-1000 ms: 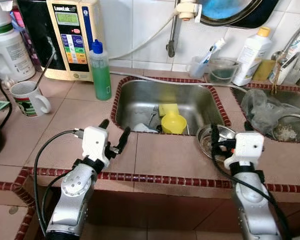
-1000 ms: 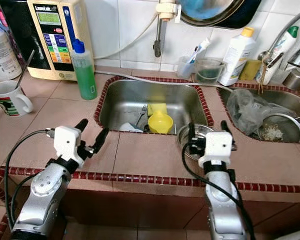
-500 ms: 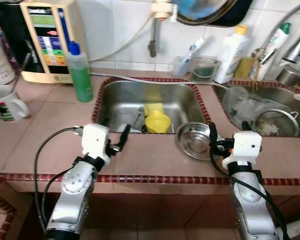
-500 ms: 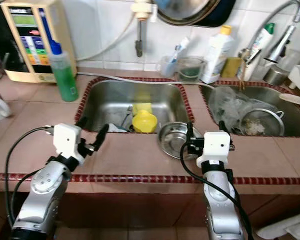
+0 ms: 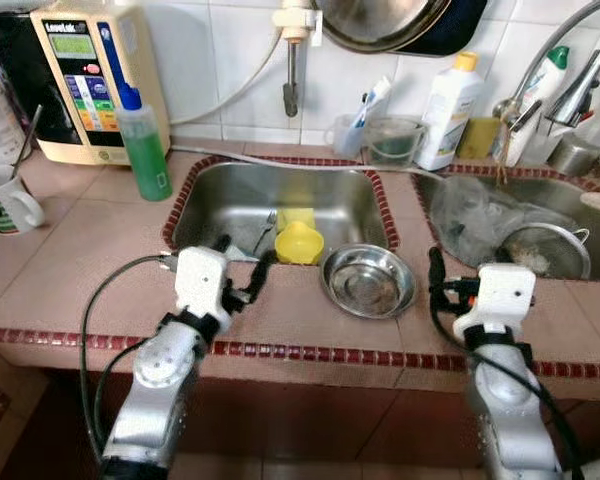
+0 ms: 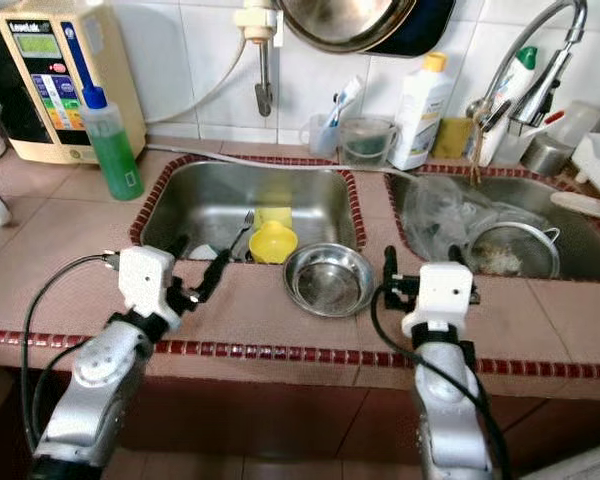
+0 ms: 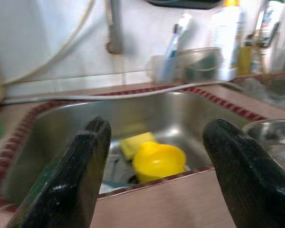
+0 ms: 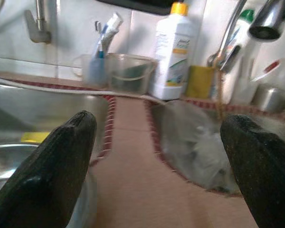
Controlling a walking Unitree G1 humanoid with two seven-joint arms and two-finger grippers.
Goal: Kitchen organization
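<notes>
Setting: a tiled table [image 5: 80, 250] with a dark red edge, two steel sinks sunk into it, seen from above by the head camera.
Left pincer [image 5: 242, 270]: fingers spread apart, holding nothing, hovering over the table at the near rim of the left sink [image 5: 230, 200], at about 8 o'clock in the scene.
Right pincer [image 6: 420, 270]: fingers spread apart, empty, over the strip of table between the two sinks, at about 4 o'clock.
Steel bowl [image 5: 368, 280]: one, round and shiny, resting on the table between the two pincers, just beside the left sink's near right corner.
Yellow cup [image 5: 298, 242]: one, inside the left sink near its front; a yellow sponge [image 5: 298, 217] lies just behind it. A fork [image 6: 242, 228] lies in the sink beside them.
Right sink [image 6: 540, 200]: holds crumpled clear plastic [image 6: 435, 215] and a metal strainer [image 6: 510, 250]; its right end is cut off by the frame edge.
Back row, 12 o'clock: one green soap bottle [image 5: 143, 140], one white bottle with a yellow cap [image 5: 450, 98], one clear tub [image 5: 392, 140], one cup of toothbrushes [image 5: 352, 125].
Far left: a beige water unit [image 5: 90, 75] and a mug [image 5: 5, 195], partly cut off.
Hard to make out: a dark pan [image 5: 390, 20] hangs at the top, only its lower part in frame; the tap [image 6: 520, 50] area at 2 o'clock is cluttered.
</notes>
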